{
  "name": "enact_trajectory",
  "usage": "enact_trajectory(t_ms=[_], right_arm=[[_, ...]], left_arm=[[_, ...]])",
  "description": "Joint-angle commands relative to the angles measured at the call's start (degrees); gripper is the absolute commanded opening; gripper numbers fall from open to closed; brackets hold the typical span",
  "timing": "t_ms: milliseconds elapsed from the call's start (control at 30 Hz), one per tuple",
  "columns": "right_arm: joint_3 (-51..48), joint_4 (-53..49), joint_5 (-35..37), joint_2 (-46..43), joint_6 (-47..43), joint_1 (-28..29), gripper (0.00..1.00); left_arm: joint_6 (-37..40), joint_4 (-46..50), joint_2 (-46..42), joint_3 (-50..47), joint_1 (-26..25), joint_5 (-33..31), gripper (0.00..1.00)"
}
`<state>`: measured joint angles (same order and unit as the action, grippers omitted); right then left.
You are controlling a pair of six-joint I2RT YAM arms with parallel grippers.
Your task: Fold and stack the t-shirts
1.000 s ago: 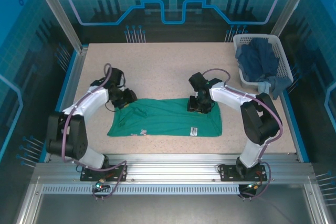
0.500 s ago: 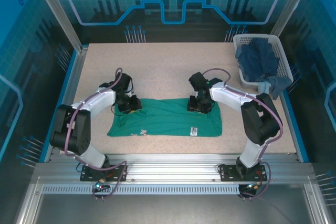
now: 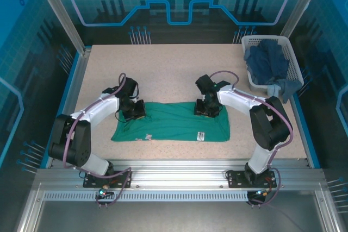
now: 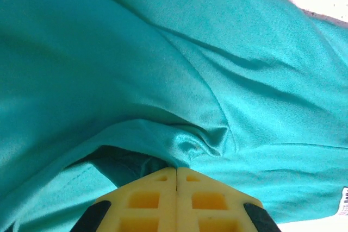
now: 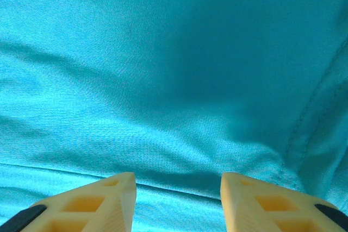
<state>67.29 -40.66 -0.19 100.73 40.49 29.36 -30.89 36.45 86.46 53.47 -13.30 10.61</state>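
Left gripper [image 4: 176, 170] clamped on the teal t-shirt [image 3: 174, 126] at a fold in its left part; right gripper [image 5: 177, 181] gaping.
Pinch the right side too, then lift both evenly.

No text can be read: the small white label [image 3: 200, 134], toward 5 o'clock on the teal-green t-shirt [image 3: 171, 119], bears illegible dark marks.

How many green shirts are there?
1. The teal-green t-shirt lies flat on the table, towards the front. The white basket at the far right holds a heap of dark navy cloth, so another could be hidden underneath.
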Motion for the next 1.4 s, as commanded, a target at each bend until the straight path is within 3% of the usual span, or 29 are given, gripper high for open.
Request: enact_trajectory(t_ms=[0,333,833,1000,1200,1367], right_arm=[[0.1,-1.2,0.5,-1.0,0.3,0.6,0.46],[0.0,-1.2,0.2,-0.5,0.2,0.7,0.45],[-0.3,-1.1,0.2,-0.1,0.5,0.7,0.45],[-0.5,-0.9,0.2,0.3,0.8,0.7,0.45],[-0.5,-0.9,0.2,0.6,0.9,0.7,0.45],[-0.4,-1.1,0.7,0.0,0.9,0.7,0.45]], left_arm=[[-5.7,4.1,-1.2,-1.9,-0.5,2.5,0.00],[-17.7,1.5,-2.8,-5.3,-2.1,4.9,0.02],[-26.8,0.0,-4.9,-7.6,-3.1,7.2,0.07],[-31.7,-1.9,-6.7,-9.9,-4.6,7.8,0.15],[-35.2,-3.6,-9.2,-12.6,-5.4,10.4,0.33],[-30.6,5.1,-13.8,-6.5,-3.6,4.3,0.40]])
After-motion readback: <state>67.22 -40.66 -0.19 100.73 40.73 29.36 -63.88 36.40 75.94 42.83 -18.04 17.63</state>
